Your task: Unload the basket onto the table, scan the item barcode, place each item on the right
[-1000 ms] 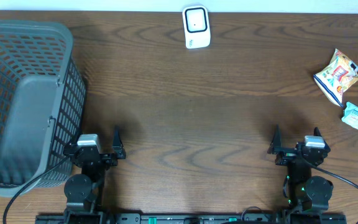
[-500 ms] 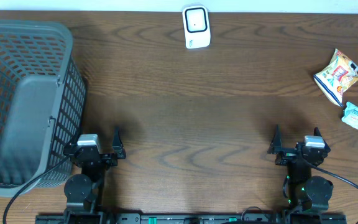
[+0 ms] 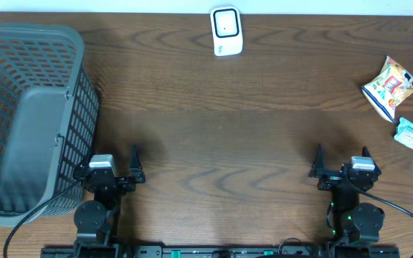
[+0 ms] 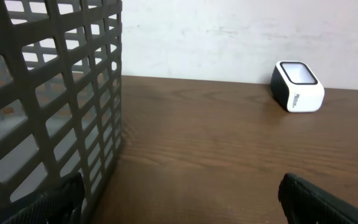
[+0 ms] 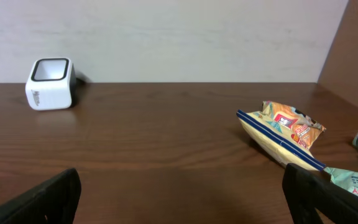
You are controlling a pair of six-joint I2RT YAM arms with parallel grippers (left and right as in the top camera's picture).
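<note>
Snack bag lies near the right edge of the table, well apart from the white scanner at the far middle. My left gripper, beside the grey basket, and my right gripper both gape wide, holding nothing.

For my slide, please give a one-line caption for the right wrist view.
The open right gripper faces the white scanner, far left, and the snack bag, right, on the wooden table.
</note>
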